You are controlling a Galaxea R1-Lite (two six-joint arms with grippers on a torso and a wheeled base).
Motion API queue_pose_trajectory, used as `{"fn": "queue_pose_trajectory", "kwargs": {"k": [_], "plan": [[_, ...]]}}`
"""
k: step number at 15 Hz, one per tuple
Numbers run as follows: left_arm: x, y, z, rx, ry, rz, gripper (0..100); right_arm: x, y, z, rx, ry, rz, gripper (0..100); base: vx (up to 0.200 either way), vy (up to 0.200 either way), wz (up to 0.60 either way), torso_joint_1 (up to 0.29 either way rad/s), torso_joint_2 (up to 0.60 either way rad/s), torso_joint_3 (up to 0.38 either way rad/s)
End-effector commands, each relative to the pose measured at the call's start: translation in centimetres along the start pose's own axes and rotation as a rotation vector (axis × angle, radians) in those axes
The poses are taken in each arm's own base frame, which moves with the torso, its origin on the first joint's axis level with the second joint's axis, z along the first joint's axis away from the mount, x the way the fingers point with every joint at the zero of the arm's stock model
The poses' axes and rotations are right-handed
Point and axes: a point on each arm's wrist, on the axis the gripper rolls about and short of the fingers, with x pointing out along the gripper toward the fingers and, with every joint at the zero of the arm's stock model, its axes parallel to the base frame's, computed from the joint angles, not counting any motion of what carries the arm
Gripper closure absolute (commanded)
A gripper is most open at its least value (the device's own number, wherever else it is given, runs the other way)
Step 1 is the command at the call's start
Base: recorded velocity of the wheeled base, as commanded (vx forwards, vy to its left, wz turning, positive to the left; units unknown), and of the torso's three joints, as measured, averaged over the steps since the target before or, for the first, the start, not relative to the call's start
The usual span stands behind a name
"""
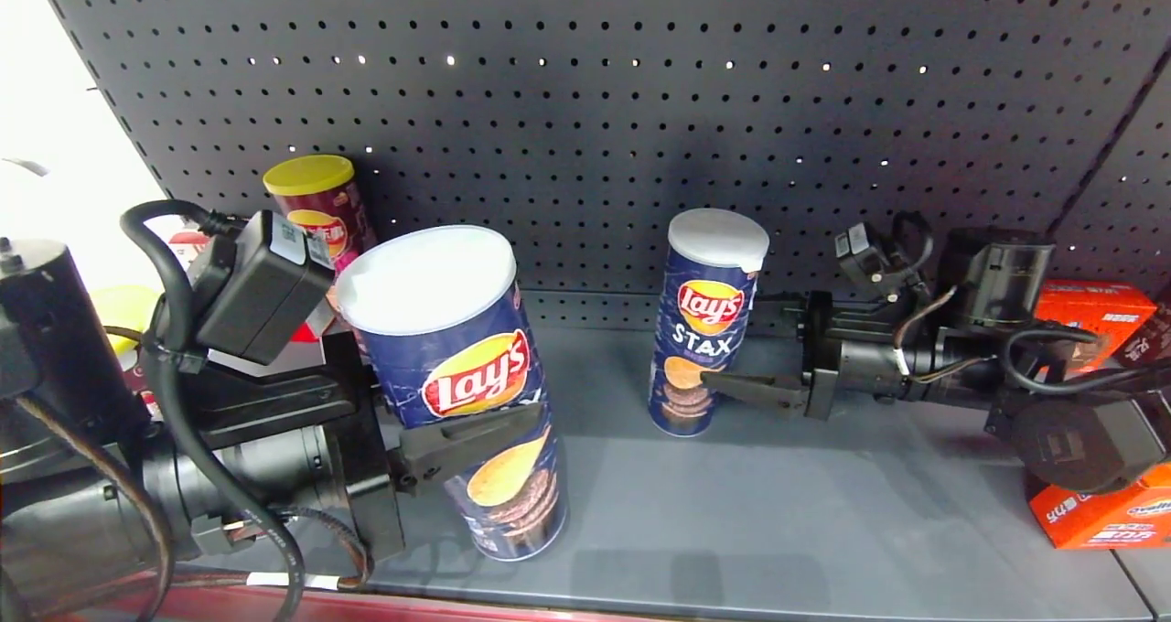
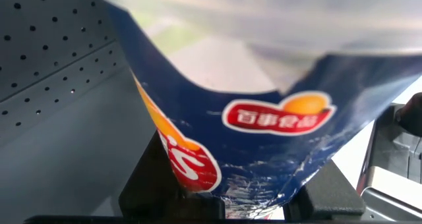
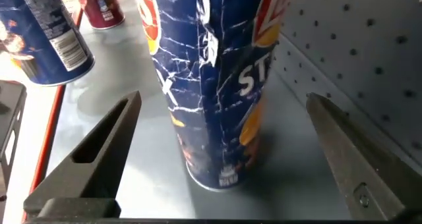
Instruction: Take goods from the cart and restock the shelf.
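Near chip can (image 1: 457,366), blue with a white lid, sits at the front left of the shelf (image 1: 778,512), tilted with its top toward the robot. The left hand (image 1: 485,421) is pinching it around the middle. One finger (image 1: 471,439) lies across the front of the can. Left wrist view has the can (image 2: 264,138) right up against the camera. Can't tell if its base touches the shelf.

Far chip can (image 1: 704,329), same blue, stands upright mid-shelf, near the pegboard back wall (image 1: 640,101). The right hand (image 1: 732,348) comes in from the right at its lower half. Its fingers are spread with the can (image 3: 211,85) between them and a gap on each side in the right wrist view.

Maroon can (image 1: 316,206) with a yellow lid stands at the back left, just behind the near can. Orange boxes (image 1: 1093,316) sit at the right end of the shelf, behind and under the right arm.
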Motion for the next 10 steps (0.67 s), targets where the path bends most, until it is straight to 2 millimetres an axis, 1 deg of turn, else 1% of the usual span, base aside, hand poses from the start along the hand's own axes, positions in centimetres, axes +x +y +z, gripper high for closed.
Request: {"fn": "queue_pose_trajectory", "kwargs": {"k": [1,6,8,10], "plan": [[0.2,0.1,0.1,0.001,-0.003,0.002,100,1.1,-0.3,-0.7,0.009,0.006,0.017,0,0.000,0.000,0.00,0.000,0.00,0.000],[0.2,0.1,0.1,-0.006,-0.001,0.003,100,2.0,-0.6,-1.9,0.017,0.018,0.054,0,0.000,0.000,0.00,0.000,0.00,0.000],[0.2,0.1,0.1,-0.007,-0.001,0.002,100,2.3,-0.8,-1.7,0.009,0.006,0.072,0,0.000,0.000,0.00,0.000,0.00,0.000],[0.2,0.1,0.0,-0.006,0.000,0.001,100,2.8,-0.9,-2.1,0.014,0.009,0.084,0,0.000,0.000,0.00,0.000,0.00,0.000]]}}
